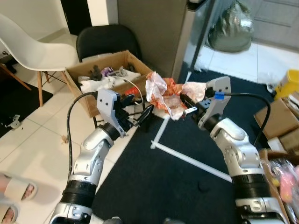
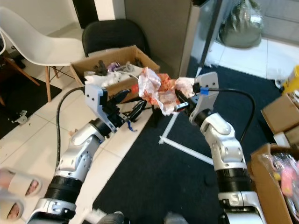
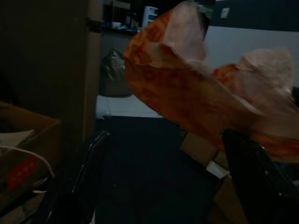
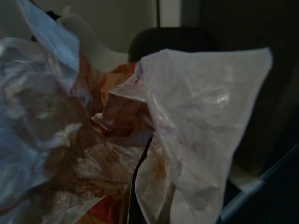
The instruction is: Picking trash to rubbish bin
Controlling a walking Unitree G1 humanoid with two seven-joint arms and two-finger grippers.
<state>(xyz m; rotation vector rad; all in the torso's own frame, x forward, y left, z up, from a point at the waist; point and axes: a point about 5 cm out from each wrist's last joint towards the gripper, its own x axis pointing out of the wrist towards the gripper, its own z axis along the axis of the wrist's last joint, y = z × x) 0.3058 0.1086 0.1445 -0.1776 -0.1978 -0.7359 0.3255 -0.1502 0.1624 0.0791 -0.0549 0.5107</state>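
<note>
Holding aloft: crumpled wrapper, translucent plastic with orange-red print, clamped in the jaws of the right gripper, raised above the dark carpet.
Right wrist view: wrapper bunched close around the jaws, one black finger just visible between the folds.
Left gripper: jaws apart, holding nothing, pointed toward the wrapper and just short of its lower edge; cannot tell whether a fingertip touches it. Left wrist view: two black fingers spread wide, wrapper hanging beyond and above them.
Cardboard box: beyond the left jaws, set on a black chair, open top, holding cloths, cables and mixed small items.
White chair: beside the box, further out from the left jaws.
White tape strips: lying on the carpet below both jaws.
Grey-green bag: on the floor well beyond the right jaws.
Slippers: a person's, on the white tiles outside the left arm.
</note>
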